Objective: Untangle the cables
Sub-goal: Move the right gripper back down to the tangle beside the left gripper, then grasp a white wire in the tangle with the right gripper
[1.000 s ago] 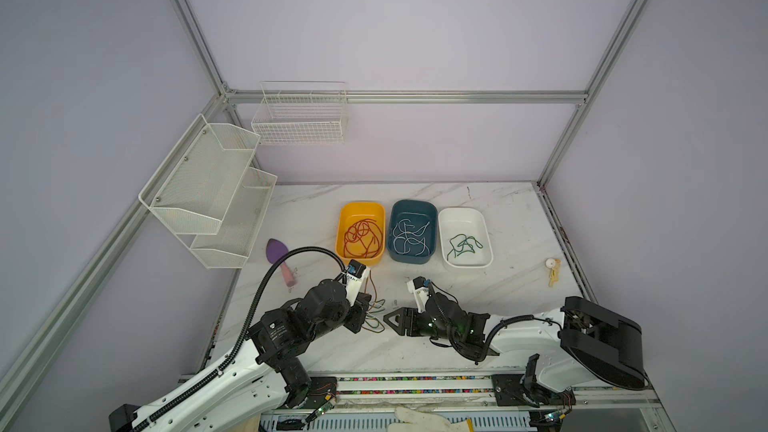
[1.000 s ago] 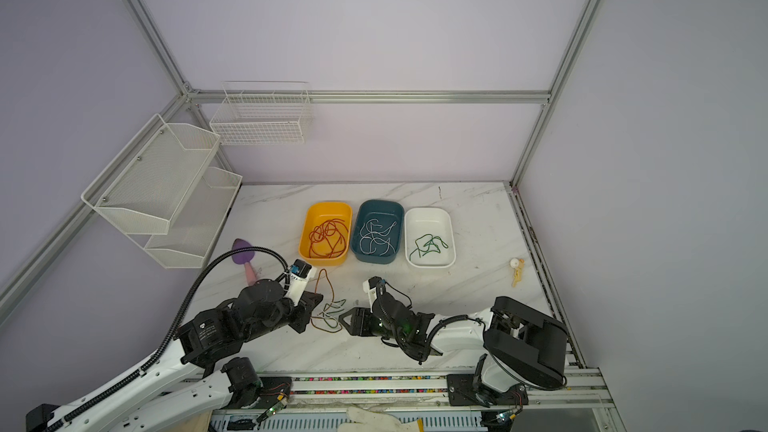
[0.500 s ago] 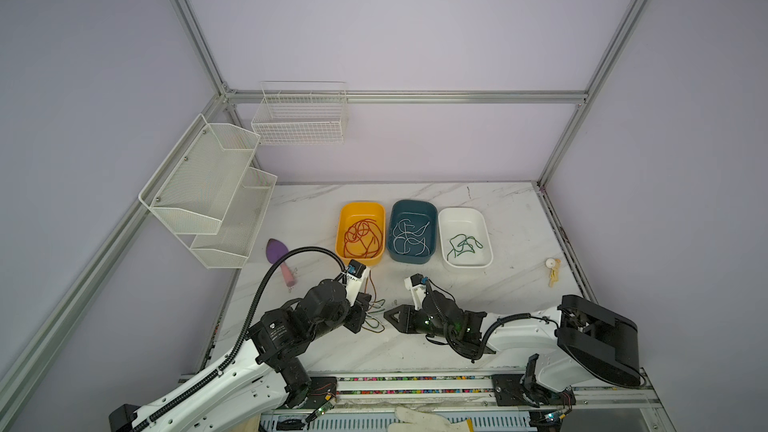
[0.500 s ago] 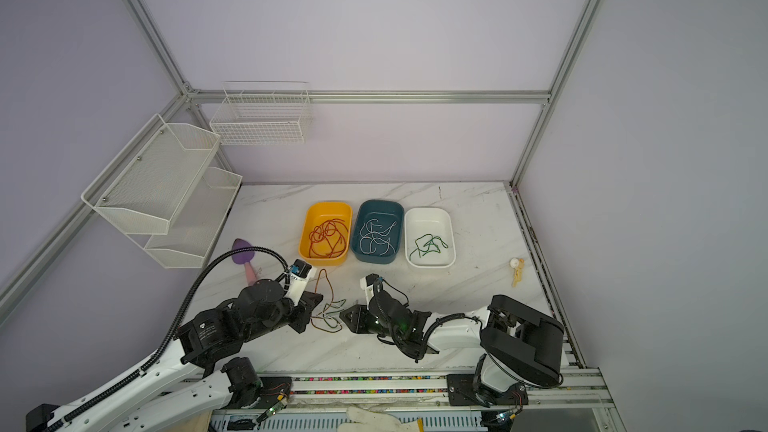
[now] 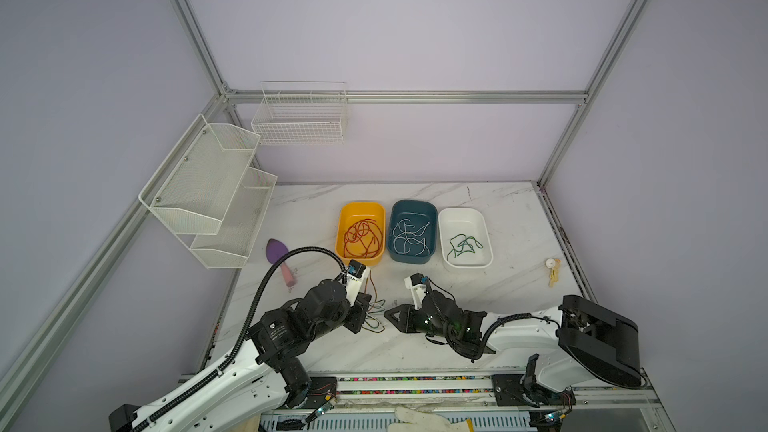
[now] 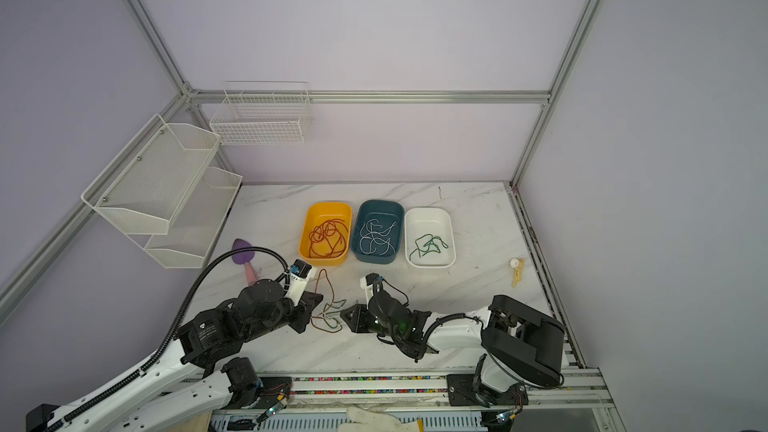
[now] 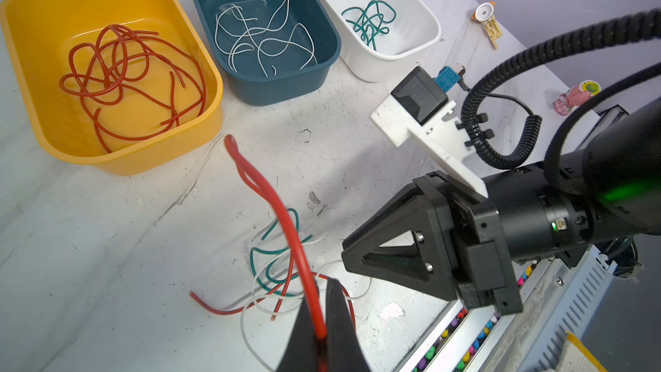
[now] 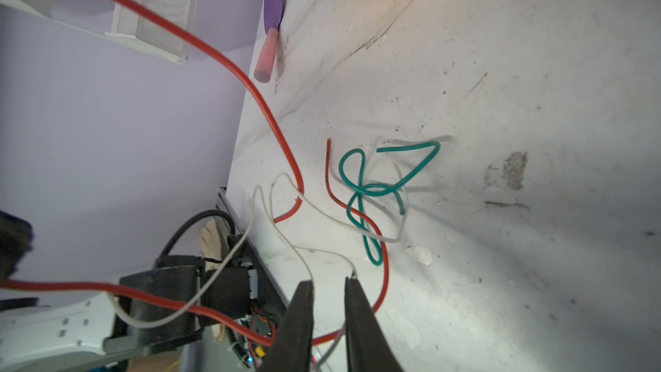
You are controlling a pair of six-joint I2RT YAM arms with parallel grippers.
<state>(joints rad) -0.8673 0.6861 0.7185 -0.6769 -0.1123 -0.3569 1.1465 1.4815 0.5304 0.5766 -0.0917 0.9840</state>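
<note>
Edging leftward, the right tool [image 8: 327, 282] has come up to the tangle [image 6: 330, 313], and its jaws have drawn in to a narrow gap. They are apart, with a white cable [image 8: 322, 211] end just at their tips and nothing visibly pinched. That probably sets up a grip on white while the other arm holds red.

Above the tangle, the left tool [image 7: 322, 293] is clamped on the red cable [image 7: 286, 223] and lifts a loop of it. The rest of that cable lies threaded through the green cable [image 8: 361, 187] and the white loops, so a straight pull would likely drag all three.

Farther back, the yellow bin [image 5: 360, 209] holds red cables, the teal bin [image 5: 413, 203] holds white ones and the white bin [image 5: 465, 211] holds green ones. A purple spatula [image 5: 277, 251] lies well to the left, clear of the work.
</note>
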